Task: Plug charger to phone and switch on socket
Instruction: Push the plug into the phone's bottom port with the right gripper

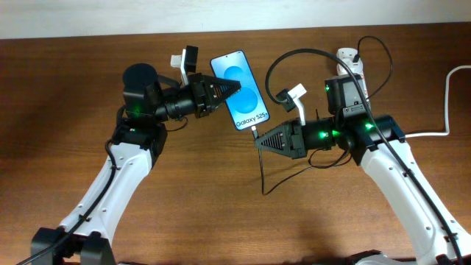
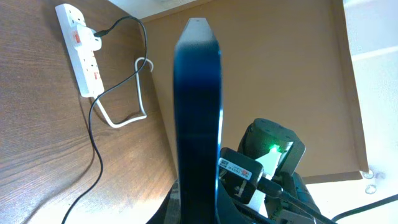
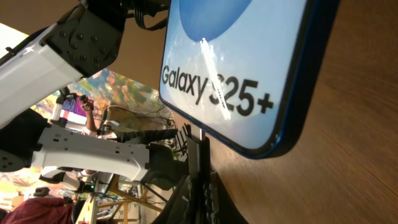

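The phone (image 1: 241, 88) has a blue screen with "Galaxy S25+" text and is held off the table, tilted. My left gripper (image 1: 227, 90) is shut on its left long edge. The left wrist view shows the phone edge-on (image 2: 198, 106) between the jaws. My right gripper (image 1: 259, 140) is shut on the charger's black plug tip (image 1: 255, 131), which touches the phone's bottom edge. The right wrist view shows the tip (image 3: 200, 140) meeting the phone (image 3: 242, 56) above my jaws (image 3: 202, 183). The thin black cable (image 1: 274, 66) loops back to the white socket (image 1: 352, 65) at the far right.
The socket also shows in the left wrist view (image 2: 79, 50), with red switch marks and a plug in it. Its thick white lead (image 1: 447, 96) runs off the right edge. Slack black cable (image 1: 266, 180) lies on the wooden table (image 1: 221, 206) below my right gripper.
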Controlling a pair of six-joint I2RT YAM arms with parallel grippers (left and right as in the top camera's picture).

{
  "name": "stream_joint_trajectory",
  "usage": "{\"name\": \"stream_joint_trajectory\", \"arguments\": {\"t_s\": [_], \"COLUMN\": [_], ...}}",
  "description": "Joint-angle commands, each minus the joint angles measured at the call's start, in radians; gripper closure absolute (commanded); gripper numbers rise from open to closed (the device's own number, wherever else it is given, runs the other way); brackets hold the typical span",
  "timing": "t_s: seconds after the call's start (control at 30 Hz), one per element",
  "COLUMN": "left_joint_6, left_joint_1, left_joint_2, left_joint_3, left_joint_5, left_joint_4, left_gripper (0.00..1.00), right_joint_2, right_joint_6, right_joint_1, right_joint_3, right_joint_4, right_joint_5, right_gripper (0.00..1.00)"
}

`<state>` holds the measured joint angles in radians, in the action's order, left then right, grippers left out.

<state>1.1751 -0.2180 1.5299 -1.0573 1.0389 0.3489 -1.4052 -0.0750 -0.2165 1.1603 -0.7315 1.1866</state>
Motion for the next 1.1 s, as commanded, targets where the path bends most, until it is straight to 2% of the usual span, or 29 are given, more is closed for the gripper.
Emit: {"name": "stream_joint_trajectory", "arguments": {"t_s": [0.0,0.97,1.07], "left_joint_6": [0.01,0.009,-0.026], "left_joint_1": [-0.008,-0.008,-0.008], "left_joint_2": [-0.004,-0.004,-0.004], "left_joint_3": [-0.019,-0.019,-0.019], "left_joint_5": [0.016,0.045,0.082], "left_joint_4": [0.009,-0.021,-0.021], "left_gripper": [1.0,1.0,1.0], "right_joint_2": [0.019,0.019,0.019], "right_joint_6": [0.01,0.014,0.014], "right_joint_1": [0.001,0.002,0.002], "right_joint_3": [0.009,0.009,0.009], "right_joint_4": [0.003,0.014,0.015], "right_joint_5": [-0.01,-0.073,-0.061], "right_gripper": [0.96,0.96,0.96]}}
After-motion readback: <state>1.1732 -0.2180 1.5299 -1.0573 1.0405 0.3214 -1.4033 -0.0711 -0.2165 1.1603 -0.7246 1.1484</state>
